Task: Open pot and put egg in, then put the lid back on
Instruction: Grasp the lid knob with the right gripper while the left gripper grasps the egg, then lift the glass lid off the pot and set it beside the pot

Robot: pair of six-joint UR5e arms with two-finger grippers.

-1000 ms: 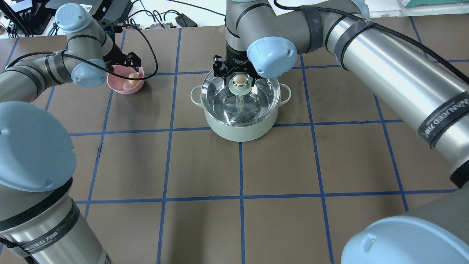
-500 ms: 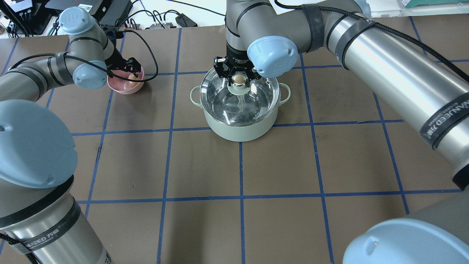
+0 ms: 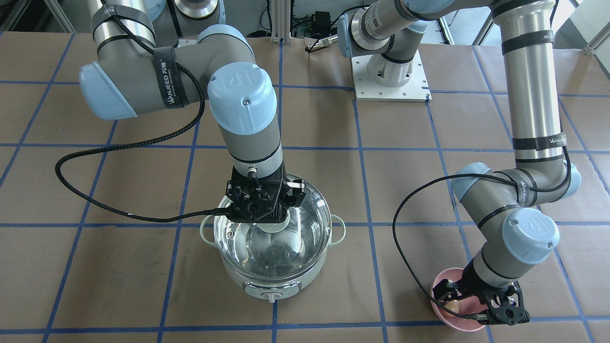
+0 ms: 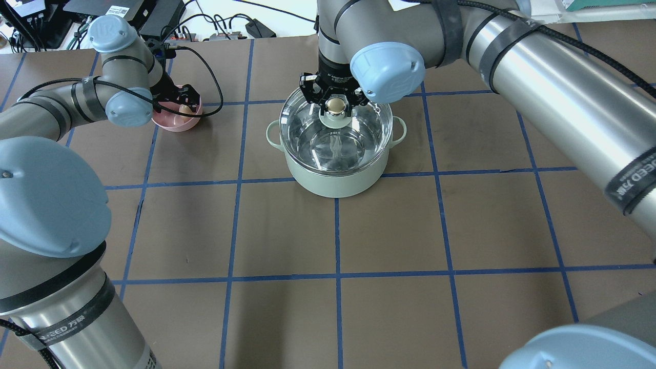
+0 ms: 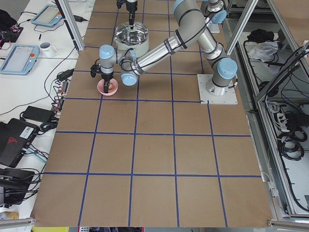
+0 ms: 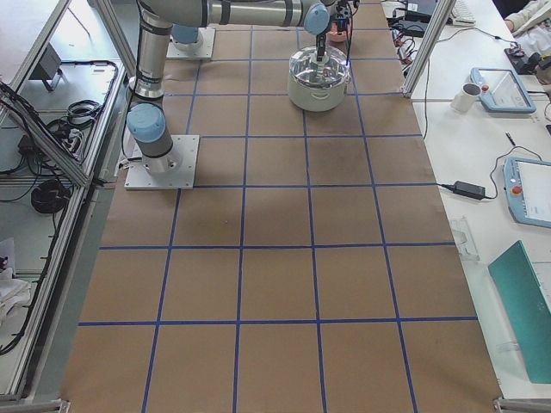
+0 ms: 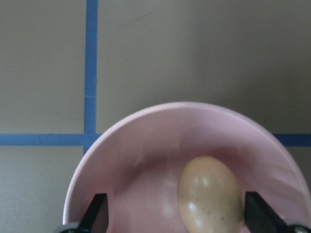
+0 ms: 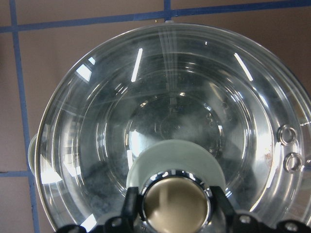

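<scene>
1. The pot point(image 4: 333, 179) stands on the counter point(image 4: 287, 230) toward its far middle. In the overhead view its two loop handles point(image 4: 274, 134) point to 9 and 3 o'clock.
2. The lid point(image 4: 312, 138) lies flat on the pot's rim, so the pot is closed, and the shiny steel inside shows through the glass.
3. The right claw point(image 8: 175, 206) hangs straight down over the middle of the lid. It is narrow and gripping the lid knob point(image 4: 335, 106). In the right wrist view its fingers point(image 8: 130, 206) sit against the knob at 9 and 3 o'clock.
4. Two small steam vents point(image 8: 286, 133) show near the lid's rim at about 3 o'clock in that same view.
5. A pink bowl point(image 4: 177, 122) sits on the counter at about 10 o'clock from the pot in the overhead view, well apart from it.
6. The egg point(image 7: 209, 194) lies on its side in the pink bowl, toward 2 o'clock of the bowl in the left wrist view.
7. The left claw point(image 7: 177, 216) reaches down into the bowl and is spread wide. One of its fingers point(image 7: 99, 216) stands well clear at the egg's 9 o'clock and the other just beside it at 3 o'clock, and neither visibly grips the egg.
</scene>
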